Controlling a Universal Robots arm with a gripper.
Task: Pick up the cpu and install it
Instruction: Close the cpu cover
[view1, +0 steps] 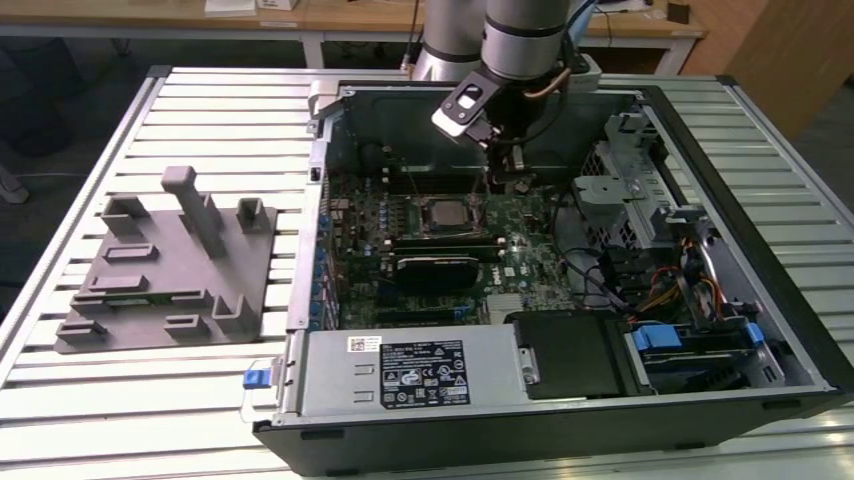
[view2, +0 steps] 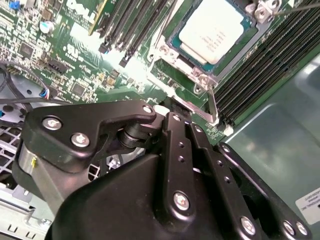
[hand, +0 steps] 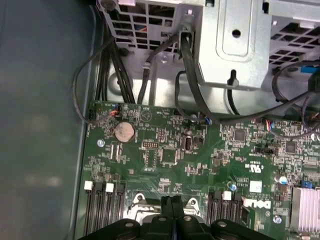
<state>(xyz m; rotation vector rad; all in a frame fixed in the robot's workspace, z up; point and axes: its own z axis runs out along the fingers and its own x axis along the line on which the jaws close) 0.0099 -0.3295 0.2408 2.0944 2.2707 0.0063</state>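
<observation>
- On the exterior view's left, the grey tray (view1: 154, 275) sits near the left edge of the slatted table (view1: 200, 110). It is well apart from the open computer case (view1: 534, 445), where your arm is working.
- Moving right into the case, the cpu (view1: 447, 212) lies flat around the middle of the green motherboard (view1: 534, 262), silvery plate up.
- In the second wrist view the cpu (view2: 212, 31) is seated in the socket frame (view2: 197, 76), whose metal surrounds its green rim. A thin lever (view2: 212, 102) runs along the socket side that faces your tool.
- Right again, your gripper (view1: 514, 172) hangs low over the board, just beside the socket.
- The relation that matters: the cpu lies to the exterior view's left of the gripper, near but not under it. The chip is square, so it offers no long axis. Its sides run parallel with the motherboard's edges.
- You have a single arm on this job, so there is no question of which hand is nearer.
- In the first wrist view the gripper (hand: 172, 206) has its fingers (hand: 166, 209) pressed together with only a seam between them. Nothing is held there.
- By the look of it the chip is already in its socket rather than being carried.
- You cannot tell whether the fingertips touch the lever, because the black linkage hides them in the second wrist view.
</observation>
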